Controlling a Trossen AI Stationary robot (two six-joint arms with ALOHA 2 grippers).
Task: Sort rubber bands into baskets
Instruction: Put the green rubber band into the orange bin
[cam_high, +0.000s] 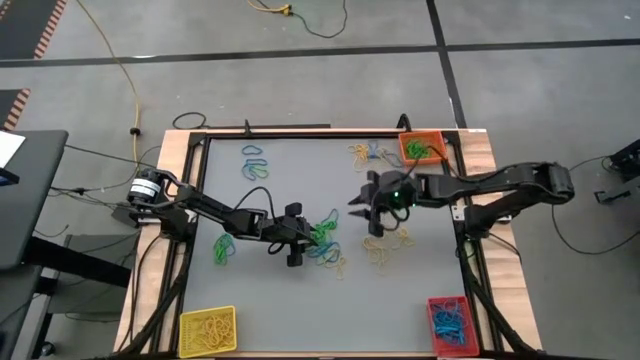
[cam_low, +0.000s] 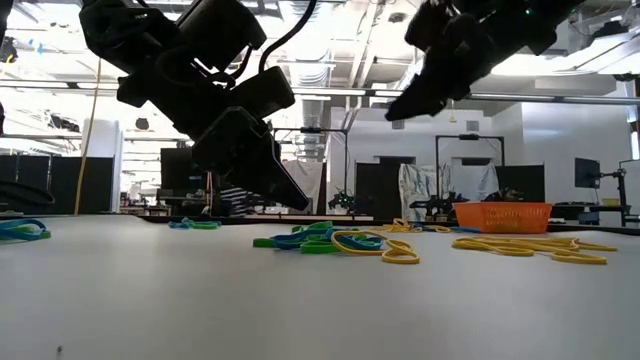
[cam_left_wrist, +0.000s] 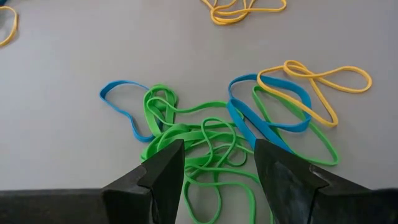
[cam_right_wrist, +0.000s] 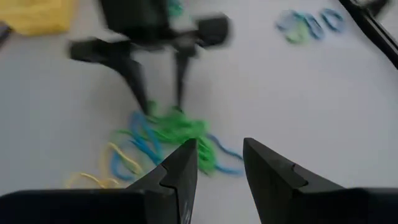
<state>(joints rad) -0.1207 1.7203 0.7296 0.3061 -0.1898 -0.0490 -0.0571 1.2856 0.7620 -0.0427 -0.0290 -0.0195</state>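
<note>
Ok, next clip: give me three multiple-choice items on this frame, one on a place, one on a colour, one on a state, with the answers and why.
1. Where on the table does the red basket stand in the high view?
A. near right corner
B. far left corner
C. centre

2. What colour are the rubber bands lying between the left gripper fingers?
A. mostly yellow
B. mostly green
C. all blue

3. How does the left gripper stand?
A. shut on a basket
B. lifted away holding a cable
C. open over the band pile

Answers:
1. A, the high view shows it at the lower right corner, opposite the yellow basket at the lower left.
2. B, the left wrist view shows a green tangle between the fingers, with blue and yellow loops beside it.
3. C, the fingers stand apart with bands lying between them, none pinched.
</note>
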